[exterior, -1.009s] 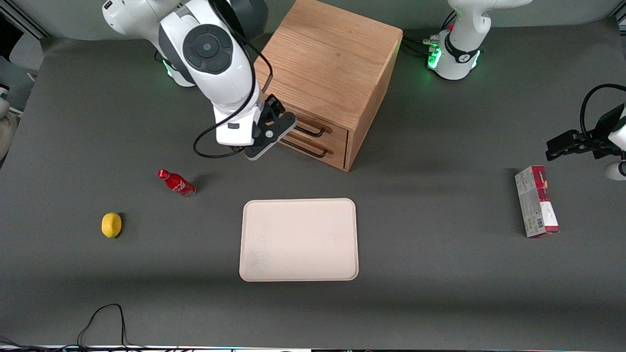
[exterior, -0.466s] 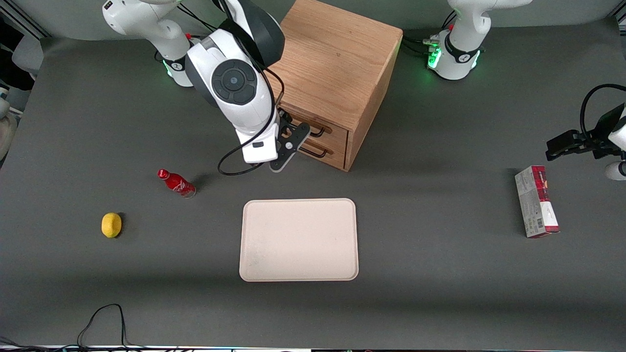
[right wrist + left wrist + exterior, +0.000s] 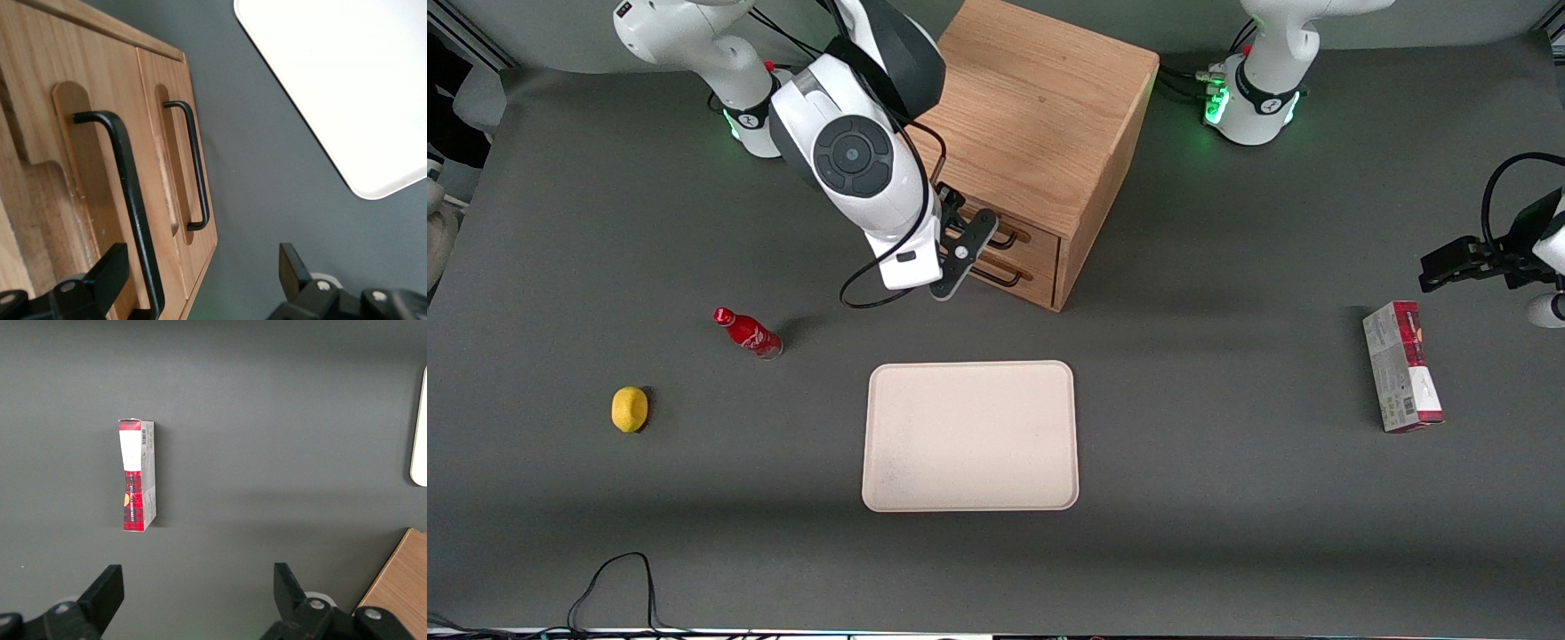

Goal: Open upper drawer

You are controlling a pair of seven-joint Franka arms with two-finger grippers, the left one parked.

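The oak cabinet (image 3: 1032, 116) stands at the back of the table. Its upper drawer (image 3: 1042, 238) is shut, with its black bar handle (image 3: 1007, 237) partly covered by my wrist. In the right wrist view the upper drawer (image 3: 40, 133) fills much of the frame and its handle (image 3: 130, 200) runs close by. My right gripper (image 3: 978, 244) is right in front of the drawer fronts. It is open (image 3: 200, 277), and the upper handle's end lies between the fingers, close to one fingertip (image 3: 107, 273). Nothing is gripped.
The lower drawer (image 3: 177, 87), under the upper one, has the same black handle (image 3: 195, 167). A cream tray (image 3: 970, 436) lies nearer the front camera. A red bottle (image 3: 747, 332) and a lemon (image 3: 630, 409) lie toward the working arm's end, a red and grey box (image 3: 1400, 366) toward the parked arm's.
My arm has swung along the cabinet front toward the parked arm's end and closer to the drawers. The drawers have not moved.
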